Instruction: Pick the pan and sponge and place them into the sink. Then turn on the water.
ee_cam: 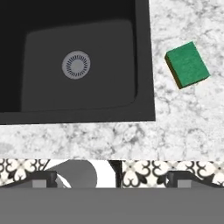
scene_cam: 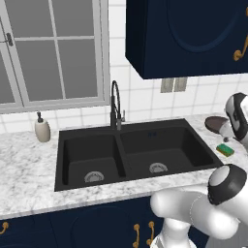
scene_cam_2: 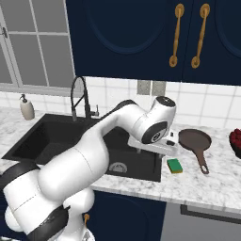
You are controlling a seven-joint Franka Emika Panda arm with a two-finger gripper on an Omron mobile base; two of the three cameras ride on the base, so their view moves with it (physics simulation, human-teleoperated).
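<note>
The dark reddish-brown pan (scene_cam_2: 194, 140) lies on the marble counter to the right of the black double-basin sink (scene_cam_2: 52, 123), its handle pointing toward the front edge. The green sponge (scene_cam_2: 174, 165) rests flat on the counter between the pan and the sink's right rim. In the hand view my gripper (ee_cam: 111, 178) is open and empty, fingertips (ee_cam: 43, 177) wide apart, hovering above the counter's front edge by the right basin (ee_cam: 131, 52). There the sponge (ee_cam: 187, 64) lies ahead and to the right. In the left base view my arm partly hides the pan (scene_cam: 214, 123). No water is in view at the faucet (scene_cam: 115, 104).
A beige soap dispenser (scene_cam: 42, 129) stands on the counter left of the sink (scene_cam: 62, 160). Dark blue wall cabinets (scene_cam_2: 141, 33) hang overhead. Something red (scene_cam_2: 235, 141) sits at the far right of the counter. Each basin has a silver drain (ee_cam: 76, 64).
</note>
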